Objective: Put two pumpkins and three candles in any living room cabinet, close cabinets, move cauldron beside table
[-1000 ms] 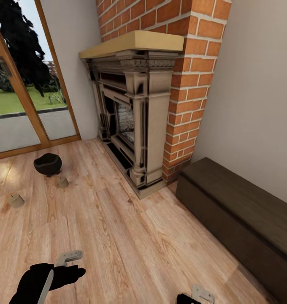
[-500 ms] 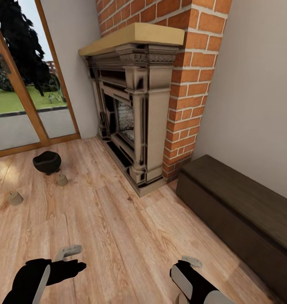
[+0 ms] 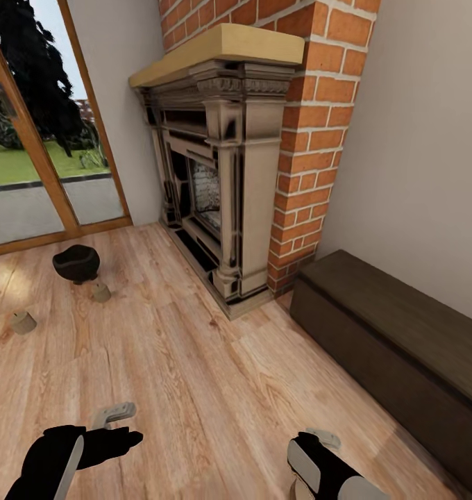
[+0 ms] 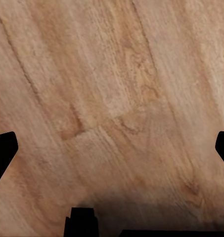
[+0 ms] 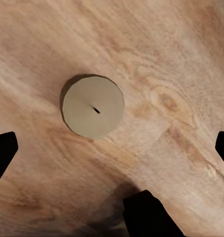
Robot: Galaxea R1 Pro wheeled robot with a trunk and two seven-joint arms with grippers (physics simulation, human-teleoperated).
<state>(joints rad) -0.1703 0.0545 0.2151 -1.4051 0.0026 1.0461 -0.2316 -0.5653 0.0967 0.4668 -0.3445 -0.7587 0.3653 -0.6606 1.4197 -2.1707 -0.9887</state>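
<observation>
Here the right gripper (image 5: pixel 112 148), jaws spread wide, hangs directly above a candle (image 5: pixel 93 106), seemingly aligned for grasping.

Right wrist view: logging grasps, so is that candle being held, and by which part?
No. The candle stands free on the floor; the right gripper is open above it.

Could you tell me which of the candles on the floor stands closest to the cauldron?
The candle just beside the cauldron; the other candle stands apart, further along the floor.
</observation>
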